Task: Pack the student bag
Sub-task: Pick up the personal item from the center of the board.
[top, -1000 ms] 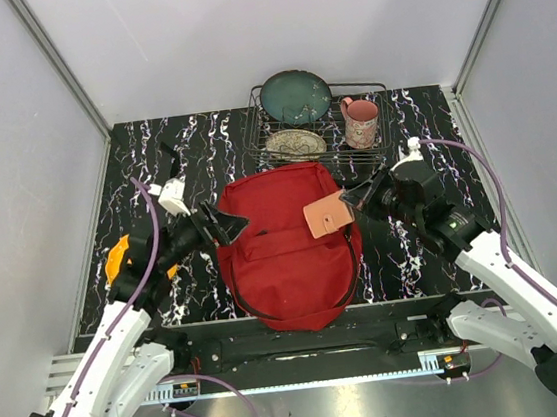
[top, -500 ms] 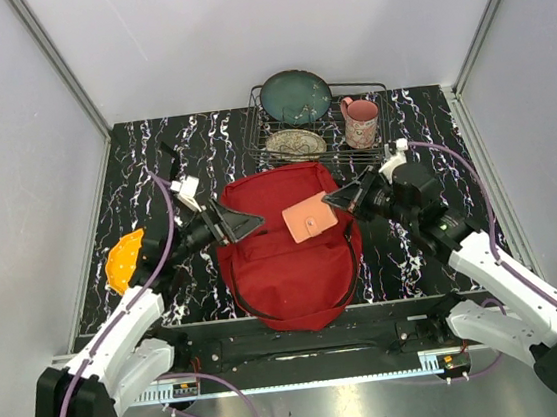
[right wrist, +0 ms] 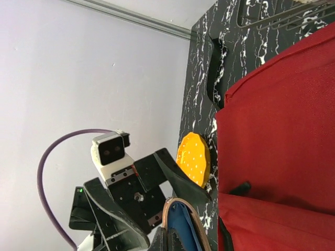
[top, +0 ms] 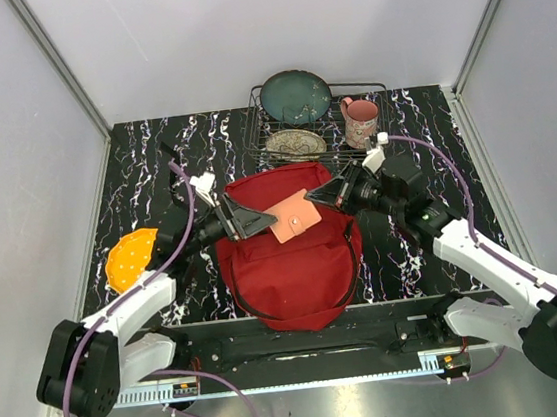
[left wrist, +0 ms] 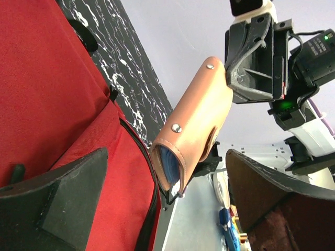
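Top external view: we see the right gripper (top: pixel 324 197) clenched on a tan wallet (top: pixel 294 217) (blue lining inside) over the student bag (top: pixel 291 272), which lies on the marbled table (top: pixel 143 169); the left gripper (top: pixel 250 219) gapes wide just beside the wallet.

Student bag (top: pixel 290 263): red fabric, black zipper trim and straps.
Pouch (top: pixel 293 216): tan-pink leather, silver studs, blue lining at its open edge.
Table (top: pixel 144 173): black, white marble veining.
Disc (top: pixel 131 258), left: orange, dimpled pattern.
Far rack (top: pixel 348 152): dark wire.
Farther plate (top: pixel 296 96): teal, darker rim.
Nearer plate (top: pixel 295 144): cream, speckled.
Mug (top: pixel 360 122): pink, mottled.
Walls (top: pixel 288 26): plain pale grey.
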`<state>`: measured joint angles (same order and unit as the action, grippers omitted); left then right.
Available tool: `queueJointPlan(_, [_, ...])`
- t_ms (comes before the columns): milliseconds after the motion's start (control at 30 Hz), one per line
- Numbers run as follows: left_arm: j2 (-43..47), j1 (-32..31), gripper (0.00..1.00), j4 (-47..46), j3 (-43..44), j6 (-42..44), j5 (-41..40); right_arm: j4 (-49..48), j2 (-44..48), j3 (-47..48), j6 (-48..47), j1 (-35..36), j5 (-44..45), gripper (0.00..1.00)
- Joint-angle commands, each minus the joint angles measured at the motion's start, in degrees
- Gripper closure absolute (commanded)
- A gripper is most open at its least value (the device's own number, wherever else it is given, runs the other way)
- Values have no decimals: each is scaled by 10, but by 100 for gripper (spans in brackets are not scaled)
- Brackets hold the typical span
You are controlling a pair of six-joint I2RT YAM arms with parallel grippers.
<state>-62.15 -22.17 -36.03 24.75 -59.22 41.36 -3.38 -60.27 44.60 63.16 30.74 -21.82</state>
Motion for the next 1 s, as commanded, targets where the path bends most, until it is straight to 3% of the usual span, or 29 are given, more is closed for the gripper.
queueJointPlan(0, [-24, -15, 1, -90, 21, -12, 24, -70, -10, 10, 18, 3, -40, 100])
queueJointPlan(100, [-32, -20, 2, -112, 18, -20, 21, -78, -14, 7, 23, 5, -45, 100])
queueJointPlan(200, [-31, -20, 14, -123, 17, -22, 19, -75, -15, 2, 23, 5, -48, 100])
queueJointPlan(233, [-29, -20, 27, -123, 17, -22, 18, -75, -17, 1, 24, 6, -48, 100])
queueJointPlan(300, [-24, -21, 41, -124, 16, -22, 17, -75, -20, -3, 25, 6, -52, 100])
queueJointPlan(333, [-22, -21, 54, -125, 16, -22, 18, -74, -27, -4, 26, 7, -54, 100])
queueJointPlan(400, [-17, -21, 62, -125, 18, -20, 22, -79, -34, -4, 26, 8, -61, 100])
queueJointPlan(433, [-17, -21, 73, -124, 17, -19, 24, -80, -40, -4, 28, 9, -62, 100])
queueJointPlan(533, [-12, -21, 90, -118, 21, -14, 35, -88, -54, -6, 29, 12, -64, 100])
queueJointPlan(567, [-8, -21, 100, -113, 21, -10, 37, -88, -57, -3, 29, 12, -65, 100])
queueJointPlan(600, [-4, -21, 100, -106, 21, -6, 34, -88, -60, -1, 29, 12, -67, 100])
queueJointPlan(633, [0, -21, 100, -91, 20, -4, 31, -89, -65, -1, 27, 12, -67, 93])
queueJointPlan(667, [11, -20, 100, -77, 20, 8, 20, -90, -65, 0, 25, 12, -67, 80])
queueJointPlan(700, [19, -19, 100, -58, 21, 16, 12, -87, -65, 1, 23, 12, -64, 65])
queueJointPlan(733, [30, -19, 100, -12, 20, 26, 0, -79, -63, 2, 15, 12, -59, 43])
queueJointPlan(833, [85, -17, 100, 110, 26, 72, -70, -6, -37, 10, -16, 12, -13, 17])
queueJointPlan(967, [169, -8, 100, 209, 28, 104, -165, 55, -5, 0, -39, 12, 30, 9])
